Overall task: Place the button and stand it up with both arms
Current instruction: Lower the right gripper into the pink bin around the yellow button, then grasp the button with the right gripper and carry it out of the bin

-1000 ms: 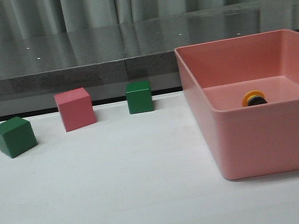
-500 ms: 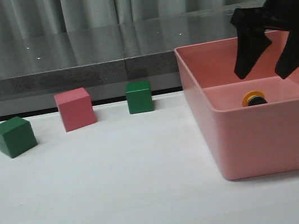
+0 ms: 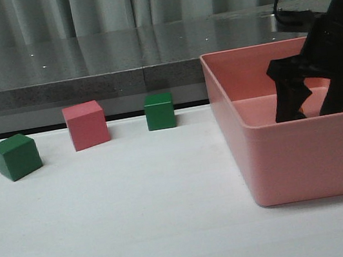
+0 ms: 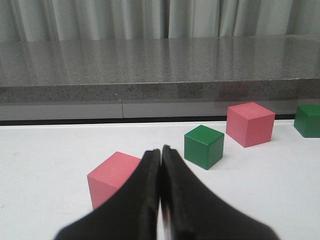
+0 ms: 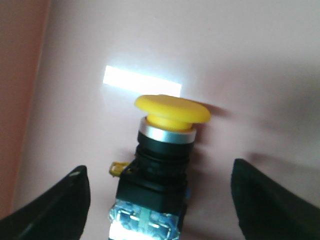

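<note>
The button (image 5: 161, 167) lies on its side on the floor of the pink bin (image 3: 294, 161), with its yellow cap (image 5: 171, 111) pointing away from the wrist camera and its clear base block nearest it. My right gripper (image 5: 160, 172) is open, low inside the bin, one finger (image 5: 55, 210) on each side of the button and apart from it. In the front view the right gripper (image 3: 314, 104) reaches down into the bin and hides the button. My left gripper (image 4: 161, 151) is shut and empty, well above the white table, out of the front view.
A green cube (image 3: 16, 156), a pink cube (image 3: 86, 124) and another green cube (image 3: 159, 111) stand along the table's back left. In the left wrist view a pink cube (image 4: 112, 177) sits just behind my left fingers, with a green cube (image 4: 203, 146) beyond.
My right arm came into view from the upper right and went down into the pink bin, jaws open, until its fingers straddle the button. The cubes have not moved.
</note>
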